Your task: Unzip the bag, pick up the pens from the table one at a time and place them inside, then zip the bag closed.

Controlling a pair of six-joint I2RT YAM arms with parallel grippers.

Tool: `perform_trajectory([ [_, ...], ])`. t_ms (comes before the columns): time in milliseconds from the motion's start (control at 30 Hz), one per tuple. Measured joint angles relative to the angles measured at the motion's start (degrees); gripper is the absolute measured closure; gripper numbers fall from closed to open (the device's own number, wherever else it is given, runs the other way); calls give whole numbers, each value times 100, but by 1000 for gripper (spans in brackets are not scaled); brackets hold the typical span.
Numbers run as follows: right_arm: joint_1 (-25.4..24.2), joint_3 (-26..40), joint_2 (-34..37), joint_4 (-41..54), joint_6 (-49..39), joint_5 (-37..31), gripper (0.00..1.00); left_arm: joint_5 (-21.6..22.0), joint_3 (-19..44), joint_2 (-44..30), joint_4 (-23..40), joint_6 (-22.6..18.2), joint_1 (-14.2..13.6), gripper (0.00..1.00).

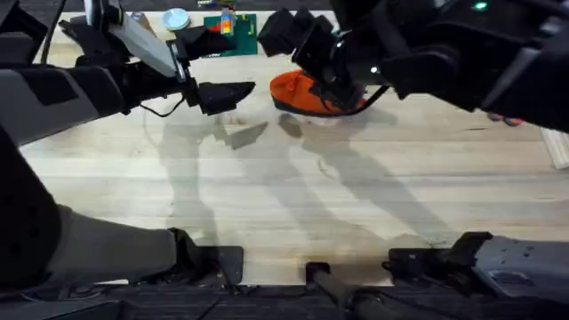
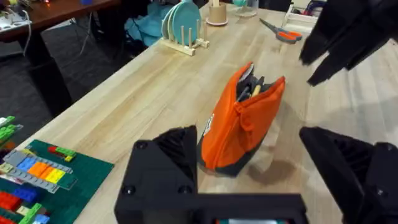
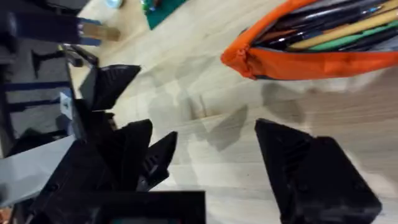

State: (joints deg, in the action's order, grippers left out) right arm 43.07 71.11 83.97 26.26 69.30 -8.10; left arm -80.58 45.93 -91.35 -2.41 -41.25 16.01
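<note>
Overhead looks down; both wrists closely share bag (image 2: 239,121).

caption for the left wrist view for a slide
Open left tool facing the unzipped orange bag with pens inside.

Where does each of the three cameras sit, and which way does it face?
Overhead: above the arm bases, looking down and forward at the table; both arms show, the orange pencil pouch between them.
Left wrist: on the left arm, facing the pouch, open at the top; own open jaws frame it.
Right wrist: on the right arm, looking down at the pouch; own open jaws below.
Shared: all three show the pouch; both wrist views show pens inside.
</note>
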Motion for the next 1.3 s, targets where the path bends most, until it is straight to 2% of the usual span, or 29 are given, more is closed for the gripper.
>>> perform_trajectory([
  [533, 0, 0, 548, -33, 122, -239, 3, 0, 0, 0, -1, -17, 0, 8],
  [967, 0, 0, 1200, -798, 170, -461, 3, 0, 0, 0, 0, -17, 0, 8],
  [1300, 0, 0, 1586, -997, 196, -693, 3, 0, 0, 0, 0, -20, 0, 8],
])
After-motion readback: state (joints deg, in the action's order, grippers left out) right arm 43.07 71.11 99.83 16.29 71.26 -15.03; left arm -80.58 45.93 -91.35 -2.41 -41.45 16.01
